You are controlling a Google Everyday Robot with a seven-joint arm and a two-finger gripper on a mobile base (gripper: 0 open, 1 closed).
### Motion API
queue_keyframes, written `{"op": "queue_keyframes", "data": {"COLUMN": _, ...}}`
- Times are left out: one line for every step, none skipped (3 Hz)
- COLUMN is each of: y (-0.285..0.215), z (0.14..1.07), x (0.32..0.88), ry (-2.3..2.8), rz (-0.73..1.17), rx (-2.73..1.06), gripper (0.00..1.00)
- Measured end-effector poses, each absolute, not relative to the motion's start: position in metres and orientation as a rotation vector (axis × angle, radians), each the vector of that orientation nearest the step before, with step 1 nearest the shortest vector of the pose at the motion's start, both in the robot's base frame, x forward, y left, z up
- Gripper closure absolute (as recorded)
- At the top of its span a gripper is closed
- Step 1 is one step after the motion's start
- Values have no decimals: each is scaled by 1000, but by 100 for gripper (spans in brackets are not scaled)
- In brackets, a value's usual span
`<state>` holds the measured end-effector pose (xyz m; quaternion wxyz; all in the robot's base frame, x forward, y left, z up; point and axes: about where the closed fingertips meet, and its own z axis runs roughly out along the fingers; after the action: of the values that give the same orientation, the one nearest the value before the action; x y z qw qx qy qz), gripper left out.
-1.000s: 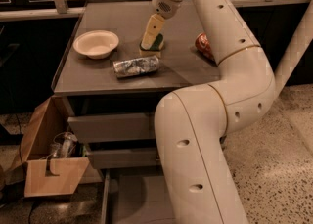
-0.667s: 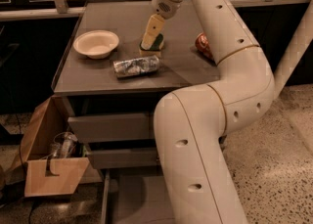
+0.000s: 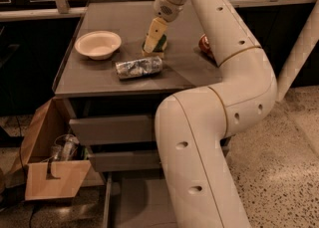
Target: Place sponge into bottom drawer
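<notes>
The sponge (image 3: 161,45) sits on the grey tabletop (image 3: 99,80) near its middle back; only a bit of its dark green top and pale edge shows. My gripper (image 3: 153,38) reaches down from above and is right at the sponge, covering most of it. The bottom drawer (image 3: 134,199) is pulled out at the foot of the cabinet, a shallow grey tray, partly hidden behind my arm.
A silver can lies on its side just in front of the sponge. A white bowl (image 3: 98,44) stands at the left, a red can (image 3: 205,44) at the right. Two upper drawers (image 3: 112,129) are closed. A cardboard box (image 3: 47,172) stands left of the cabinet.
</notes>
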<state>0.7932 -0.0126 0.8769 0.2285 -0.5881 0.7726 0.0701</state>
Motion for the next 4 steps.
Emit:
{"op": "queue_keyframes", "data": {"y": -9, "z": 874, "x": 796, "ry": 2136, "rz": 181, "rx": -1621, "gripper": 0}}
{"op": "queue_keyframes", "data": {"y": -8, "z": 873, "x": 798, "ry": 2145, "rz": 151, "rx": -1622, "gripper": 0}}
{"op": "queue_keyframes", "data": {"y": -12, "z": 866, "x": 801, "ry": 2146, "rz": 163, "rx": -1616, "gripper": 0}}
{"op": "queue_keyframes", "data": {"y": -12, "z": 866, "x": 801, "ry": 2147, "rz": 164, "rx": -1615, "gripper": 0}}
